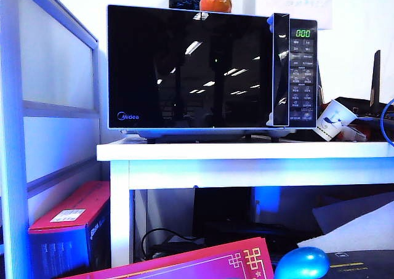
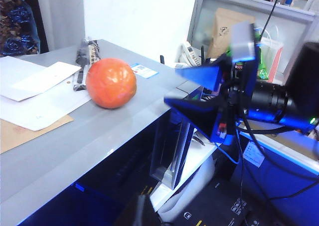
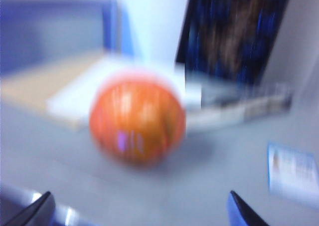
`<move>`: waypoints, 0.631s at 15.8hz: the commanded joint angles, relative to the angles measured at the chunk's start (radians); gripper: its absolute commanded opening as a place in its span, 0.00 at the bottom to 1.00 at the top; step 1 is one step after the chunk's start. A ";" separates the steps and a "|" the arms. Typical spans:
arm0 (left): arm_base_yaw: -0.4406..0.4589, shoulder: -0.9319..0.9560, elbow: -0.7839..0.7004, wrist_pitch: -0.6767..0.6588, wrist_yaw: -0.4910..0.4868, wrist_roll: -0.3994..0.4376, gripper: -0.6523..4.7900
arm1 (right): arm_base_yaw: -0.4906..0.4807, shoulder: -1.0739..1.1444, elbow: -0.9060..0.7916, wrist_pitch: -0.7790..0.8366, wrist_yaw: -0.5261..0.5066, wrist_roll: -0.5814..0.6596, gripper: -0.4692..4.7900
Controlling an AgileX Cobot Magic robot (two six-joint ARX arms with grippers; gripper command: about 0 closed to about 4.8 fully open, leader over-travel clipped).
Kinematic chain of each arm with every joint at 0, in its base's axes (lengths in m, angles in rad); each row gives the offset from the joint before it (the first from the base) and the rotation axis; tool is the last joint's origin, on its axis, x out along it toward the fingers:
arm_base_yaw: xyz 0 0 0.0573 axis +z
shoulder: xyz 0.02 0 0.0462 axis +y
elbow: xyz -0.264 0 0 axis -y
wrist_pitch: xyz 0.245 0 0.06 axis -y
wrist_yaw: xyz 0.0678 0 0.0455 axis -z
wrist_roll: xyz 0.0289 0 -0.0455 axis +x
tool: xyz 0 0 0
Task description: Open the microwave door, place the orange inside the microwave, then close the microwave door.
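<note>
The microwave (image 1: 212, 69) sits on a white table (image 1: 246, 151), its door (image 1: 191, 66) shut flat against the front, black glass mirroring ceiling lights. The orange (image 1: 215, 0) rests on the microwave's grey top, near papers (image 2: 40, 94) lying there. The right gripper (image 3: 139, 211) hovers close to the orange (image 3: 137, 117) — fingertips spread wide on either side of the blurred view, holding nothing. The left gripper's own wrist view looks along the top at the orange (image 2: 110, 83) — the gripper is shut, holding nothing.
</note>
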 commanded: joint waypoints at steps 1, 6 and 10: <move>-0.001 -0.004 0.005 0.042 0.001 0.022 0.15 | 0.001 -0.026 0.022 -0.207 0.134 -0.016 1.00; -0.001 -0.004 0.005 0.042 0.002 0.025 0.15 | 0.002 -0.164 0.022 -0.362 0.220 -0.017 1.00; -0.001 -0.004 0.005 0.060 0.004 0.025 0.15 | 0.002 -0.224 0.021 -0.512 0.245 0.023 1.00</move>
